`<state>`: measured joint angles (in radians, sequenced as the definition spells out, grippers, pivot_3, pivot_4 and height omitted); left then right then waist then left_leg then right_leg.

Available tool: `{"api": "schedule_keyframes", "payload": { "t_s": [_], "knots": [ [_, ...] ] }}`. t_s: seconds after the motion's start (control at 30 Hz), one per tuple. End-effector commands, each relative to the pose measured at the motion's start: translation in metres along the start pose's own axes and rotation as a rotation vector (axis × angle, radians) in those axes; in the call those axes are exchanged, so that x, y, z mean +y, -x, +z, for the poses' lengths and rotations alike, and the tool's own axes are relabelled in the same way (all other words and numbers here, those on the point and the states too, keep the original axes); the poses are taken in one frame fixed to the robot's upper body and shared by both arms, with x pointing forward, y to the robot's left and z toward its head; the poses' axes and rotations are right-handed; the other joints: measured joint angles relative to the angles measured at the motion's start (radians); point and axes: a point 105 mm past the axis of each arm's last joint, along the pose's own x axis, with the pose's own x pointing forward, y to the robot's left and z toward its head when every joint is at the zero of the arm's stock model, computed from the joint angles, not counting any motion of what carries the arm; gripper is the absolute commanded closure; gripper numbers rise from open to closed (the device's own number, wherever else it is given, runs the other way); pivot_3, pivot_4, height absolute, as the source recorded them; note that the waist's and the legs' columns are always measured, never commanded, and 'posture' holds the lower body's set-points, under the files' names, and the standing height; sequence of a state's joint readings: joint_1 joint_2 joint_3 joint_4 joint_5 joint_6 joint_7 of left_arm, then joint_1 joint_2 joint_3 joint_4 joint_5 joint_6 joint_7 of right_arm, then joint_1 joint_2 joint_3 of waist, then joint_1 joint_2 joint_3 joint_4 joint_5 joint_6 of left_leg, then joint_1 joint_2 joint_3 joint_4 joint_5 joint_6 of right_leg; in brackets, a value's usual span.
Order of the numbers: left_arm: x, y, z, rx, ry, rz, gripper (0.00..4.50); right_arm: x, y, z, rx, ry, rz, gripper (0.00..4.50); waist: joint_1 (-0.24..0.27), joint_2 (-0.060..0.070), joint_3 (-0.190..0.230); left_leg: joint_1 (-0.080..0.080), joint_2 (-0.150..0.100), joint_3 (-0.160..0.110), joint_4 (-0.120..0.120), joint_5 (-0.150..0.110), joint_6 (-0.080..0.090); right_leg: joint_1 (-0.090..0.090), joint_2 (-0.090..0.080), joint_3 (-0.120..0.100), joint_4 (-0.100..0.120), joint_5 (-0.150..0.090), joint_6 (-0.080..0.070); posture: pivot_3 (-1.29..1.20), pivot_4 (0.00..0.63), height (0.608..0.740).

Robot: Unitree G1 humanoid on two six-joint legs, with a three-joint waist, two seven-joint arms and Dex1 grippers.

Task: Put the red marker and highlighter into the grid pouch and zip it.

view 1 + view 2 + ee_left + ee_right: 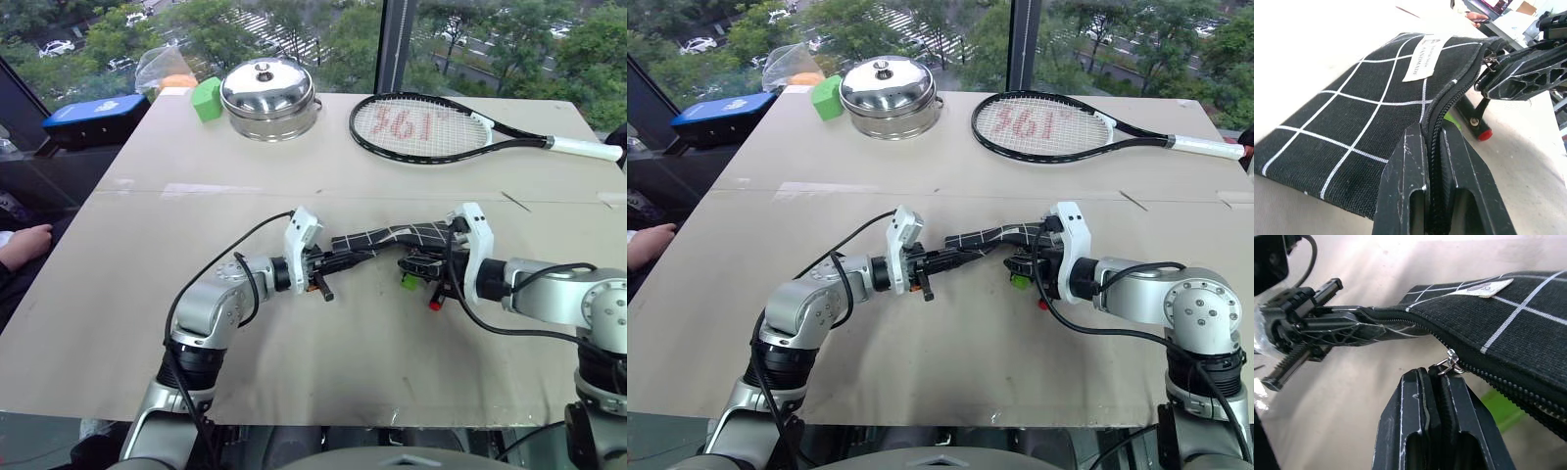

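My left tool (323, 264) is clamped on the left end of the grid pouch (392, 238), which I hold lifted just above the worktop (294, 186) between my arms, and my right tool (1436, 382) is pinched together on the zipper pull. The red marker (434, 305) and the highlighter (410, 282) lie on the worktop under the pouch's right end, not yet inside. If I draw the zipper shut now, both stay outside, and a pull against a weak left grip could drag the fabric free.
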<state>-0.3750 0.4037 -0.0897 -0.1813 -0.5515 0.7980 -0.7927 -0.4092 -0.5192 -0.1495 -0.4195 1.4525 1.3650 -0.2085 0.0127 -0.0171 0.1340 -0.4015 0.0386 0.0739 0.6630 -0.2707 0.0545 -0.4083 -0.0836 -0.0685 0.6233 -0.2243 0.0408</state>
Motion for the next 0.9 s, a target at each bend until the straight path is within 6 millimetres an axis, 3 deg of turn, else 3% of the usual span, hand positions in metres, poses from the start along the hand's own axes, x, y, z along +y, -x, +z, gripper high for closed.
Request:
{"api": "schedule_keyframes", "payload": {
  "t_s": [0.03, 0.17, 0.23, 0.5, 0.63, 0.9],
  "knots": [
    [-0.011, -0.003, 0.015, -0.039, -0.052, -0.033, 4.50, 0.010, -0.001, 0.012, -0.037, 0.107, -0.021, 4.40, 0.000, 0.000, 0.000, 0.000, 0.000, 0.000, 0.000, 0.000, 0.000, 0.000, 0.000, 0.000, 0.000, 0.000, 0.000, 0.00, 0.150, 0.740],
    [-0.012, -0.005, 0.013, -0.018, -0.073, -0.020, 4.50, 0.004, -0.019, 0.030, -0.087, 0.289, -0.205, 4.40, -0.002, 0.000, 0.000, 0.000, 0.000, 0.000, 0.000, 0.000, 0.000, 0.000, 0.000, 0.000, 0.000, 0.000, 0.000, 0.00, 0.150, 0.740],
    [-0.013, -0.005, 0.012, -0.007, -0.095, -0.015, 4.50, 0.014, -0.025, 0.034, -0.093, 0.317, -0.167, 4.40, -0.001, 0.000, 0.000, 0.000, 0.000, 0.001, 0.000, 0.000, 0.000, -0.001, 0.000, 0.000, 0.000, 0.000, -0.001, 0.00, 0.150, 0.740],
    [0.011, -0.008, 0.012, 0.011, -0.195, 0.159, 4.50, 0.011, -0.006, 0.029, 0.075, 0.598, -0.221, 4.40, 0.002, 0.000, 0.000, -0.003, -0.001, 0.000, 0.001, -0.001, 0.002, -0.001, -0.002, -0.001, -0.002, 0.000, 0.000, 0.00, 0.150, 0.740],
    [0.008, -0.012, 0.013, -0.008, -0.186, 0.149, 4.50, 0.003, 0.000, 0.028, 0.130, 0.718, -0.284, 4.40, 0.001, 0.000, 0.000, -0.002, -0.001, 0.000, 0.001, -0.001, 0.002, -0.001, -0.002, -0.001, -0.002, -0.001, -0.001, 0.00, 0.150, 0.740],
    [0.002, -0.025, 0.017, -0.029, -0.218, 0.151, 4.50, -0.009, -0.003, 0.029, 0.143, 0.739, -0.323, 4.40, 0.002, 0.000, 0.000, -0.002, -0.001, 0.000, 0.001, -0.001, 0.002, -0.001, -0.001, -0.001, -0.002, 0.000, 0.000, 0.00, 0.150, 0.740]
  ]
}}
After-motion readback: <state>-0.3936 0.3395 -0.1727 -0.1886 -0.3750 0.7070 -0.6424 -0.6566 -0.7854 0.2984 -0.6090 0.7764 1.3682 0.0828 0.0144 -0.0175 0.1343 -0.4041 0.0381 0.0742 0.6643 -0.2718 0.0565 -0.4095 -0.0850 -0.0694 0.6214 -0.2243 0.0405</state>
